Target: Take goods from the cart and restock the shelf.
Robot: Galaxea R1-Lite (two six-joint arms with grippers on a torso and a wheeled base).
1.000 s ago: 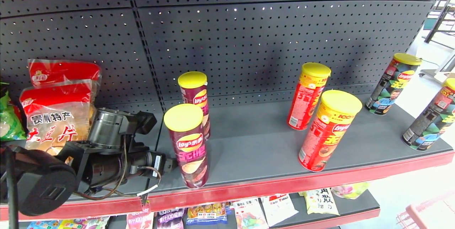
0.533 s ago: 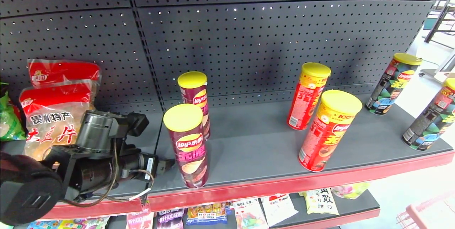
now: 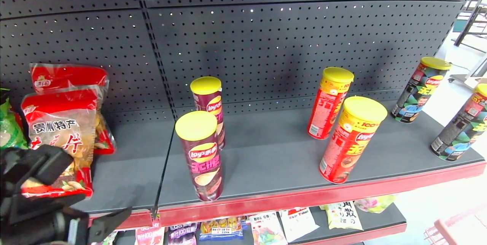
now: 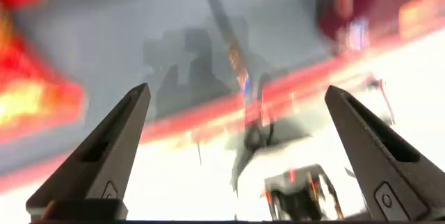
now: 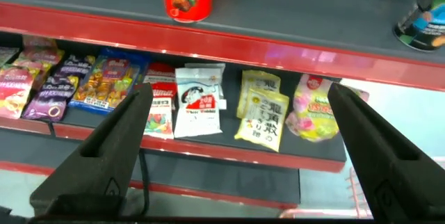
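On the shelf (image 3: 266, 161), near its front edge, the purple can (image 3: 199, 153) stands upright, label outward for display; left pincer (image 4: 238, 92), seemingly empty through blur, and right pincer (image 5: 240, 88) both gape, free for the next item.

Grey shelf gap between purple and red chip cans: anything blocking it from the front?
Nothing visible: the grey metal shelf lies bare between front purple chip can and front red chip can, up to its red lip.
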